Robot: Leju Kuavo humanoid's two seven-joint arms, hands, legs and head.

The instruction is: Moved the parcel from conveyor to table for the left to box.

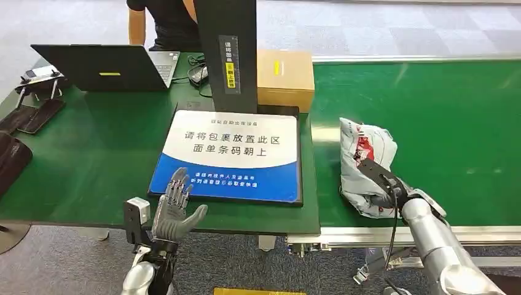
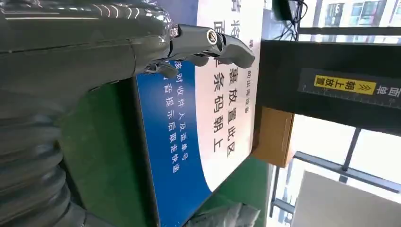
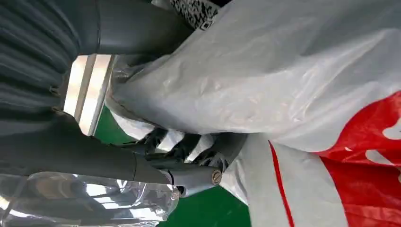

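Note:
The parcel (image 1: 364, 161) is a crumpled grey plastic mailer with red print, lying on the green conveyor belt (image 1: 442, 117) near its front left corner. My right hand (image 1: 384, 184) grips its near end; in the right wrist view the fingers (image 3: 189, 151) curl under the grey plastic of the parcel (image 3: 265, 80) and the thumb presses from the other side. My left hand (image 1: 177, 212) hovers open at the table's front edge, fingers spread over the near left corner of the blue and white placement sign (image 1: 236, 157). The left wrist view shows the fingers (image 2: 222, 45) above that sign (image 2: 198, 123).
A black scanner post (image 1: 227, 46) rises behind the sign, with a cardboard box (image 1: 285, 78) beside it. A laptop (image 1: 104, 67) and phones (image 1: 40, 110) lie at the table's left. A person (image 1: 163, 21) stands behind the table. The green table (image 1: 92, 166) borders the conveyor.

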